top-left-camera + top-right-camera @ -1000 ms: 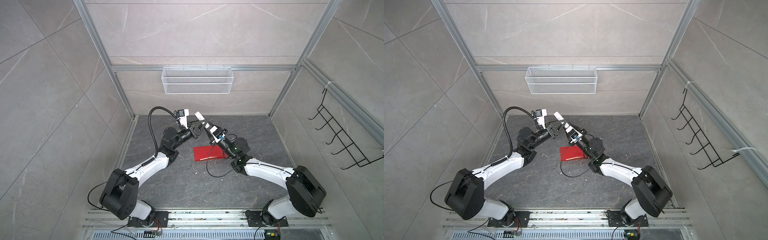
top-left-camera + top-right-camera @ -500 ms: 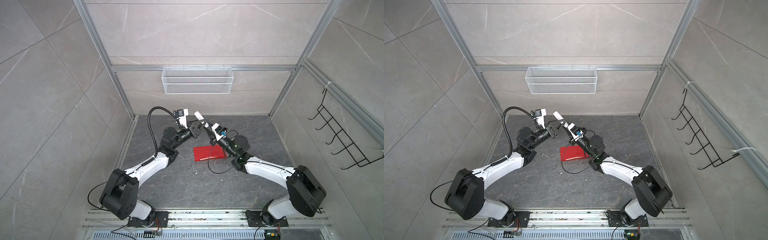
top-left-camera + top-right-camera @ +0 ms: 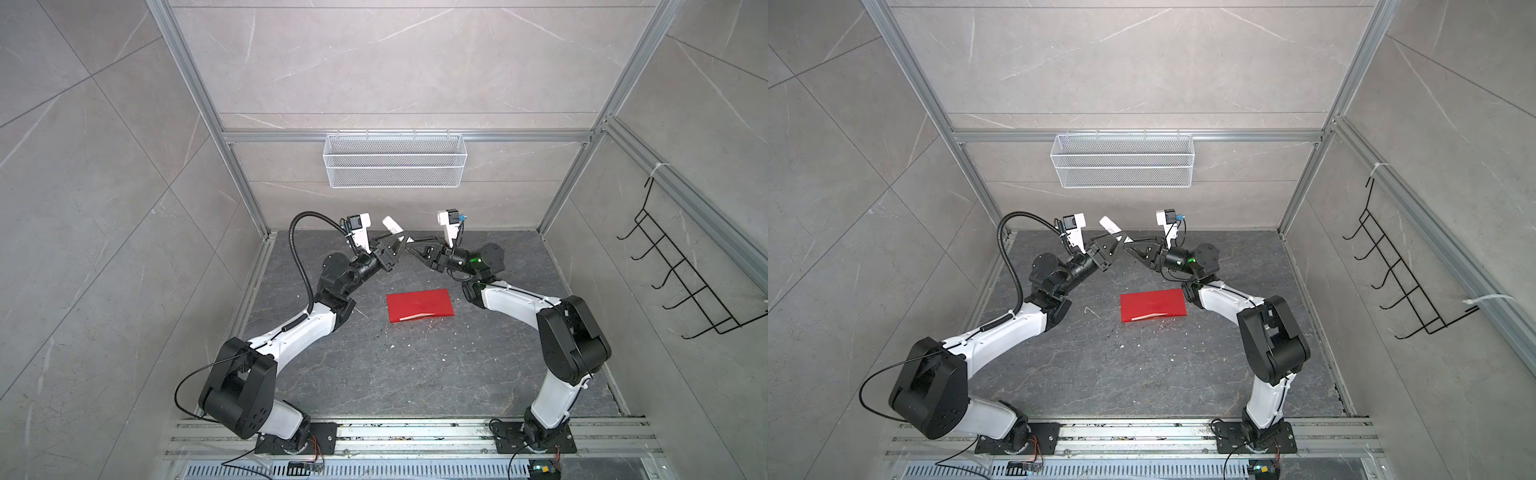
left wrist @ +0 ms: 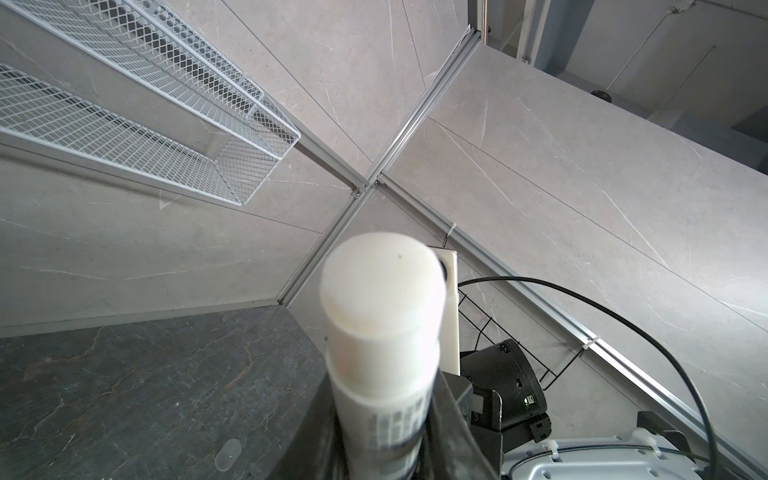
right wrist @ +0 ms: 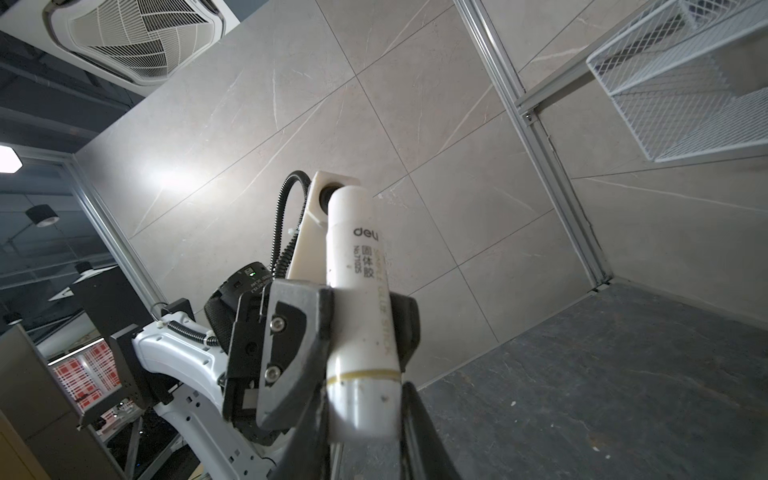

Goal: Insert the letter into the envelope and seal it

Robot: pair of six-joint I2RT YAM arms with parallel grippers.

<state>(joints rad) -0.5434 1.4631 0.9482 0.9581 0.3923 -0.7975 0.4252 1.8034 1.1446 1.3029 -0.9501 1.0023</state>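
Both arms are reaching up over the back of the desk and meeting in mid-air, just below the white wire basket hanging on the rear wall. The left gripper is clamping its jaws around the body of a white glue stick, which is tilting with its free end pointing up and away toward the back. In the right wrist view the glue stick is showing dark lettering down its side and a thin yellowish ring near its lower end. The right gripper is coming in from the opposite side, and its jaws are closing snugly on that lower end, below the ring, one dark finger pressing on each side. The two grippers are almost touching each other. The envelope is lying flat and red on the desk, well below the grippers, between the two arms, with nothing holding it and a thin pale strip showing along its near edge.
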